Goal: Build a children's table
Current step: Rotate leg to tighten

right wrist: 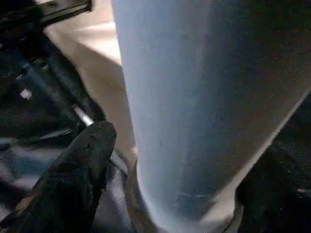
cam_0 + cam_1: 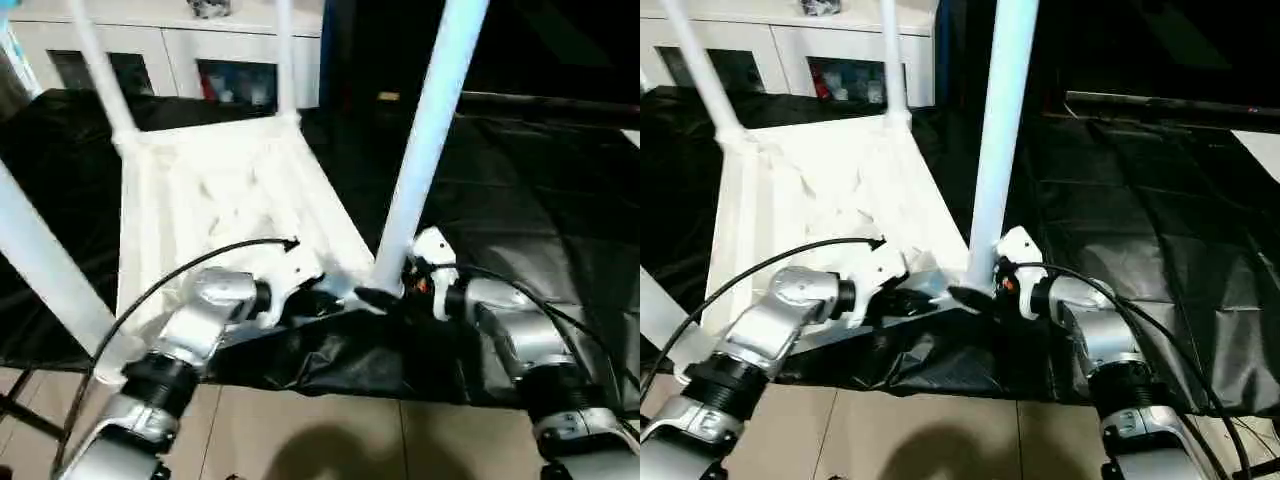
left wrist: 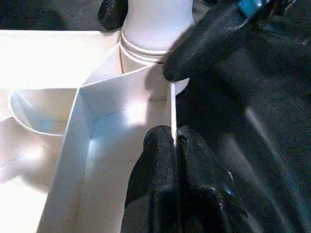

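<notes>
The left hand [image 3: 175, 145] has its black fingers pressed together on the thin side wall of the children's table [image 2: 220, 190], pinching that rim just beside the near corner socket. The right hand [image 2: 985, 290] is spread around the base of the near leg [image 2: 425, 150], one finger [image 1: 82, 160] on either side of it; whether they touch it cannot be told. The children's table lies upside down on the black-draped tabletop [image 2: 1140, 230], ribs up, its legs standing in the corner sockets. A white cabinet [image 2: 200, 50] stands behind it. Black cables [image 2: 750, 275] run along both forearms.
</notes>
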